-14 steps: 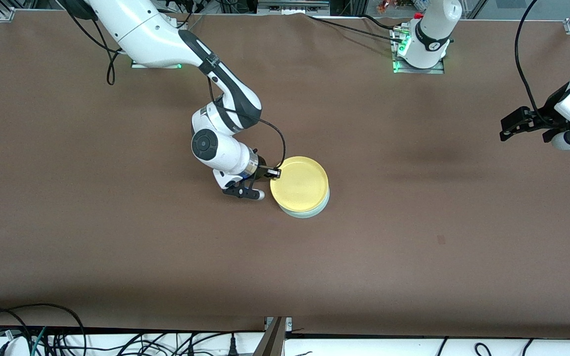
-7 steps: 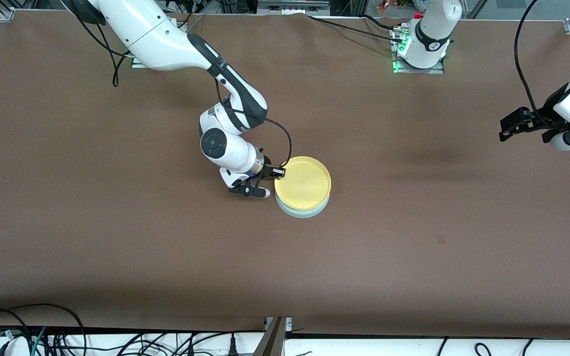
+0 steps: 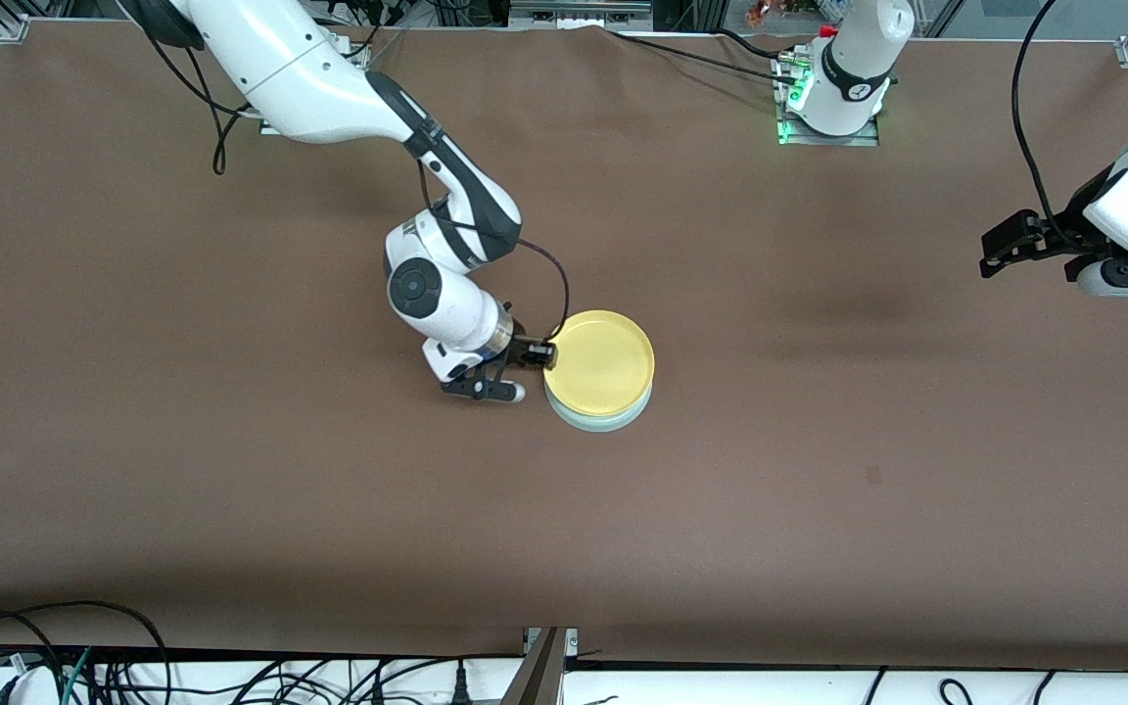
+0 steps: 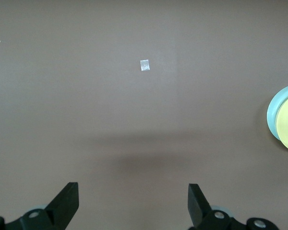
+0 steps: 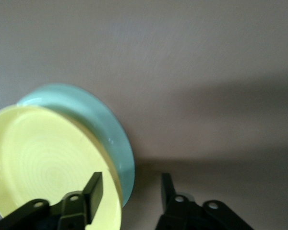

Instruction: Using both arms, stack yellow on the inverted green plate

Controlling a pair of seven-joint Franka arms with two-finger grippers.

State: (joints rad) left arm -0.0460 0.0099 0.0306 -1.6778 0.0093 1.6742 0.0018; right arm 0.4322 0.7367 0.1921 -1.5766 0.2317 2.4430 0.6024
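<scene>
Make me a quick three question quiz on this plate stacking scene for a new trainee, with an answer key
1. True or false: the yellow plate sits on the green plate.
2. Which gripper is at the plate's rim? A) right gripper B) left gripper
3. Fill in: the right gripper's jaws straddle the yellow plate's rim and are ____.

Key
1. True.
2. A; the left gripper waits, jaws open, above the left arm's end of the table.
3. Open.
</scene>
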